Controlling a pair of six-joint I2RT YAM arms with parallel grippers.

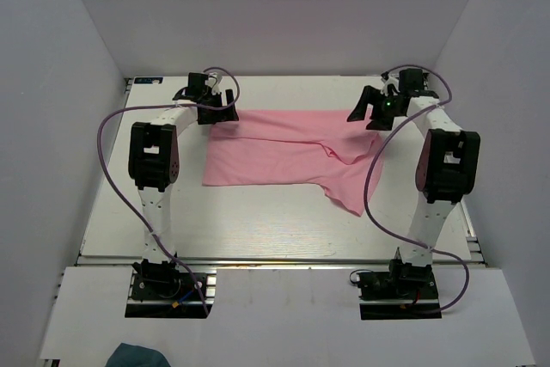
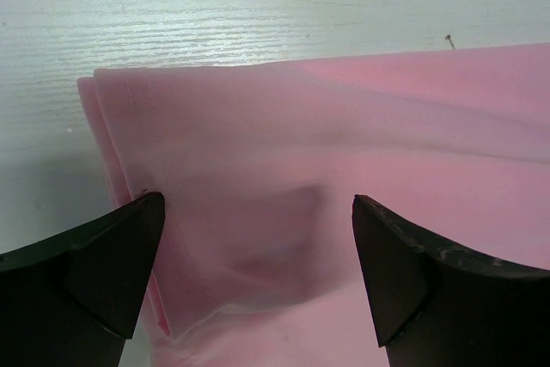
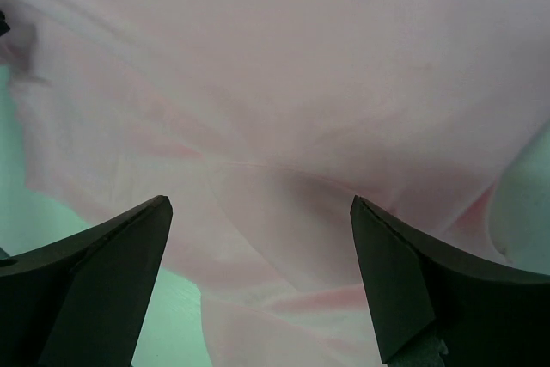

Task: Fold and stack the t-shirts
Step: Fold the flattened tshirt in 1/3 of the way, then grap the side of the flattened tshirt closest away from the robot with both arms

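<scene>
The shirt (image 1: 284, 156) lies across the far half of the surface (image 1: 258, 229), doubled over lengthwise. Its layers are a little offset at the far-left corner (image 2: 107, 92), and a sleeve (image 1: 348, 191) sticks out crooked toward the near right, with wrinkles around it. The left jaws stand wide open just over that far-left corner, holding nothing. The right jaws, also wide open and empty, hang well above the far-right end, where the cloth is rumpled. The risk, as I judge it, is that a pinch at the left takes only the top layer, so the fold peels apart when lifted. At the right the jaws may bunch loose cloth or miss the edge, and uneven pulls would skew the next fold and leave the sleeve outside.
</scene>
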